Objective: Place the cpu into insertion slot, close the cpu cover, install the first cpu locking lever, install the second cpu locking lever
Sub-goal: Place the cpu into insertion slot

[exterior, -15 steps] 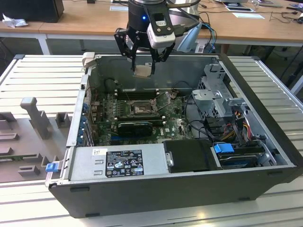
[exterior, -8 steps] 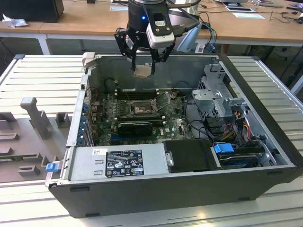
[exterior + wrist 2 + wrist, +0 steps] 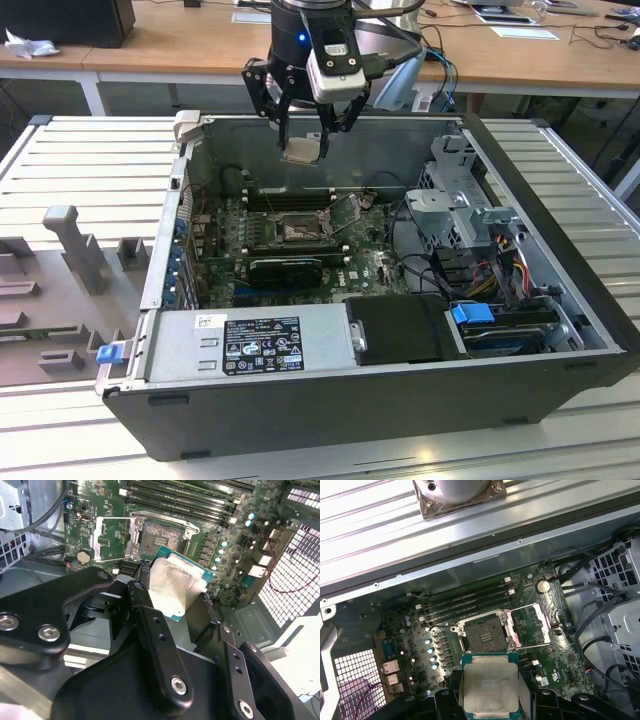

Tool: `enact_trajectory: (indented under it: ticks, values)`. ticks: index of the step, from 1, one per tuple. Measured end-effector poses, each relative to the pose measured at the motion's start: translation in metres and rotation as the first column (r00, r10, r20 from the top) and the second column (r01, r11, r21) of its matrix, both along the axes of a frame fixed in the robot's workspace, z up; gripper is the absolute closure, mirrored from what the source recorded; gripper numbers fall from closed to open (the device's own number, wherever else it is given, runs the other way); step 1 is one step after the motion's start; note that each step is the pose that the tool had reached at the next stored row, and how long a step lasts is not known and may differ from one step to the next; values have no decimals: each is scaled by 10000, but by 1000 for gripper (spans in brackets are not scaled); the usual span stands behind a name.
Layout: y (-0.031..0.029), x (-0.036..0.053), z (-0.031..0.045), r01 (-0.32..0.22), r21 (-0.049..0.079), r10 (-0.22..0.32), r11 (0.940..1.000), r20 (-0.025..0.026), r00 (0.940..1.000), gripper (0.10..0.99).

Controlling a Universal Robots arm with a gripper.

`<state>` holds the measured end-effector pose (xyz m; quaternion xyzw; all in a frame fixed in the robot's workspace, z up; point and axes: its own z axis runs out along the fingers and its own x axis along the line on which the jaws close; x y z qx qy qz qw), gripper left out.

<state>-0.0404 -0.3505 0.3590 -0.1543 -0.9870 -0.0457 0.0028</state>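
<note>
My gripper point(image 3: 303, 143) hangs above the open computer case, shut on the cpu point(image 3: 303, 150), a small pale square chip. In both wrist views the cpu point(image 3: 175, 585) point(image 3: 489, 685) sits clamped by its edges between the black fingers point(image 3: 142, 592), metal face showing. It is well above the green board. The insertion slot point(image 3: 298, 230) point(image 3: 160, 537) point(image 3: 485, 635) lies below, its dark centre bare. The cpu cover point(image 3: 114, 539) point(image 3: 532, 625) is swung open to one side of the slot. A thin wire locking lever point(image 3: 165, 517) runs along the slot's edge.
Long black memory slots point(image 3: 285, 198) lie just behind the slot, and a black card point(image 3: 285, 268) lies in front of it. A drive cage point(image 3: 450, 190) with cables fills the exterior view's right. The power supply point(image 3: 250, 345) is at the front. Grey fixtures point(image 3: 70, 240) stand outside the case.
</note>
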Motion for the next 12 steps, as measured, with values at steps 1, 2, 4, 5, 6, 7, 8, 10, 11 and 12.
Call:
enact_trajectory:
  ticks: [1, 2, 4, 5, 6, 7, 8, 10, 11, 12]
  values:
    - [0, 0, 0, 31, 0, -31, 10000, 0, 10000, 557]
    - [0, 0, 0, 60, -1, -60, 10000, 0, 10000, 557]
    - [0, 0, 0, 118, 0, -118, 9999, 0, 9999, 557]
    - [0, 0, 0, 146, 0, -146, 9999, 0, 9999, 557]
    - [0, 0, -1, 185, 0, -185, 9998, 0, 9998, 557]
    - [0, 0, 0, 234, 0, -234, 9997, 0, 9997, 557]
    - [0, 0, -1, 288, 0, -288, 9996, 0, 9996, 557]
    - [0, 0, -1, 371, 0, -371, 9993, 0, 9993, 557]
    - [0, 0, -1, 401, 0, -401, 9992, 0, 9992, 557]
    - [0, 0, -1, 464, 1, -464, 9989, 0, 9989, 557]
